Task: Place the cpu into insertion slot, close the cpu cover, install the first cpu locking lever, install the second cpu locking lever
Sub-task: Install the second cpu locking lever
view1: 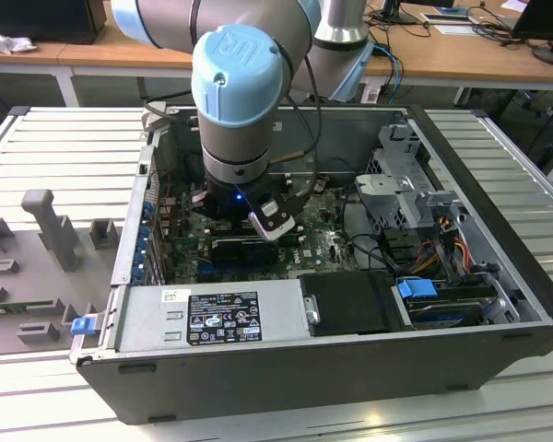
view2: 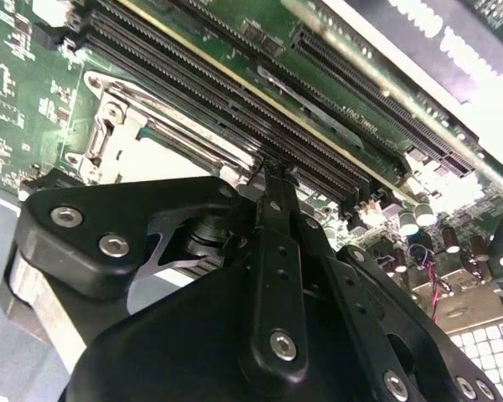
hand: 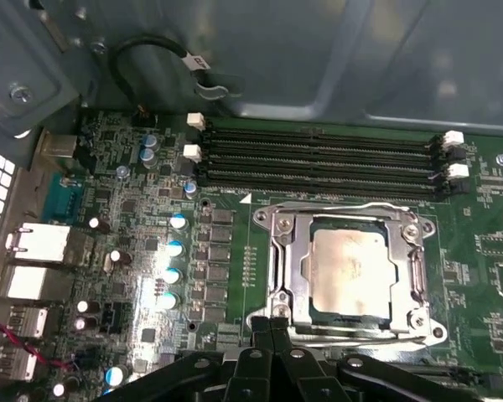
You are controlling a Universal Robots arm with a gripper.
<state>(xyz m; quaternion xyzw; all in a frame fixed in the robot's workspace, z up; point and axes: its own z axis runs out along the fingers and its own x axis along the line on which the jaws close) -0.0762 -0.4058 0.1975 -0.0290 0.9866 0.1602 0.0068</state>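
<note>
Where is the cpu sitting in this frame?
In the first wrist view the cpu lies in the insertion slot, framed by the cpu cover, beside the memory slots.

The arm (view1: 230,83) is showing thick silver-grey tubes and round joints, each closed by a pale blue cap (view1: 240,69) that is carrying a raised grey logo. A thin black cable (view1: 306,110) is running down along the wrist. Under the last joint a small blue light (view1: 239,193) is glowing, and a small black and white camera box (view1: 275,219) is sitting beside it. In the second wrist view the gripper (view2: 272,180) is looking black, with flat links joined by silver screws (view2: 282,344).
</note>
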